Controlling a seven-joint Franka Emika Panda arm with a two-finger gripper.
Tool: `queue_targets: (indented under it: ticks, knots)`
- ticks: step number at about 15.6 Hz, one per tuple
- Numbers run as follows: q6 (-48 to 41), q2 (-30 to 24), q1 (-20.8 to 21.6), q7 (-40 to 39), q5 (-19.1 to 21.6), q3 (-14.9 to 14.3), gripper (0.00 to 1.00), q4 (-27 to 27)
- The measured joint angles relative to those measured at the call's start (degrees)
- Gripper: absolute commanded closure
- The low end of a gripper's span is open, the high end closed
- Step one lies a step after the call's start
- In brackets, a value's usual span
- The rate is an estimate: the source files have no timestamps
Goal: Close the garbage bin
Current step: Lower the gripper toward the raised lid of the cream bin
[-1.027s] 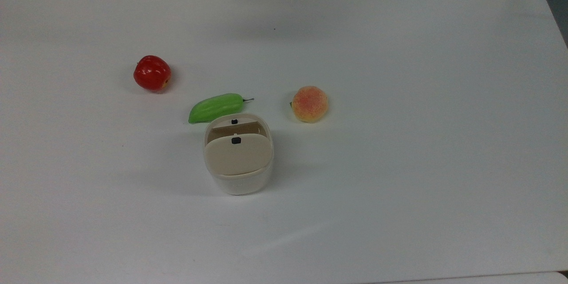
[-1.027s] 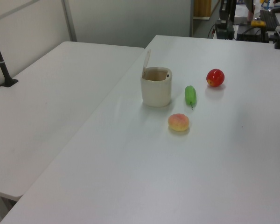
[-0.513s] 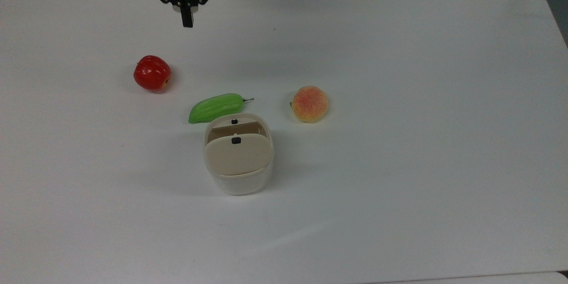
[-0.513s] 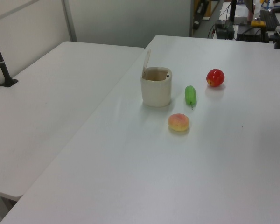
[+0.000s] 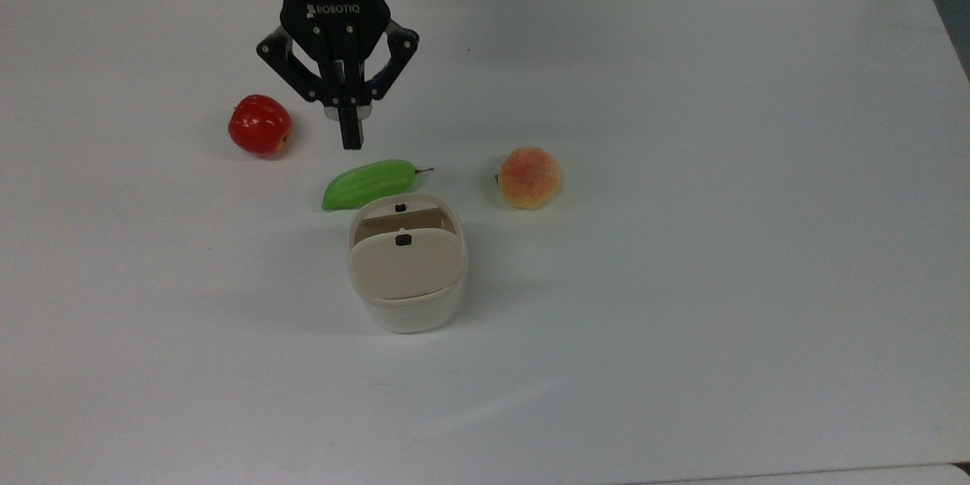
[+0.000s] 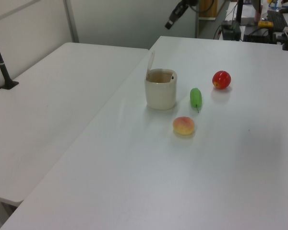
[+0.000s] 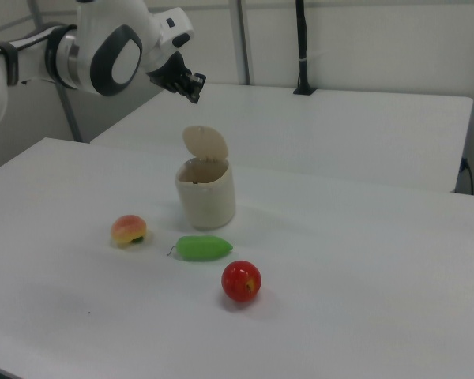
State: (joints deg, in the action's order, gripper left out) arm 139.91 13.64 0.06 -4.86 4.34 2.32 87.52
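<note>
Garbage bin (image 5: 407, 273) sitting just below centre of the top view, cream tub on the white table (image 5: 682, 280), beige lid (image 5: 405, 267) swung up on its hinge and standing nearly upright. Plainly still open: in the right view the lid (image 7: 205, 143) rises like a little paddle above the rim, hollow mouth exposed beside it. Small black button showing on the lid face, a second dark catch on the far rim, probably where the two meet when pressed down.

Gripper (image 5: 348, 138) hanging in the upper left of the top view, fingers pinched together into a single narrow tip, nothing held. Probably kept closed on purpose: a blunt closed tip suits a push on a flap better than a spread pair. Up high, too, well clear of the table in the right view (image 7: 191, 90), upper left of the frame, above the lid and set off to one side.

Bin well apart from the fingertips, lower and to the right in the top view. Green cucumber-shaped fruit (image 5: 369, 183) lying between them, its end just beside the bin's far wall. Red apple (image 5: 259, 125) off to the top view's left of the gripper, peach (image 5: 529, 177) out to the right of the bin, both away from the likely path. Approach stage, by the look of it; lid not yet touched.
</note>
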Motion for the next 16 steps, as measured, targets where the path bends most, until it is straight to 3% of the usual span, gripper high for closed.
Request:
queue_targets:
  ticks: [8,16]
  knots:
    - [17.89,8.09,2.88,2.87,0.04,0.13,1.0,-0.04]
    - [19.48,10.86,3.03,2.93,-0.05,0.12,1.0,-0.36]
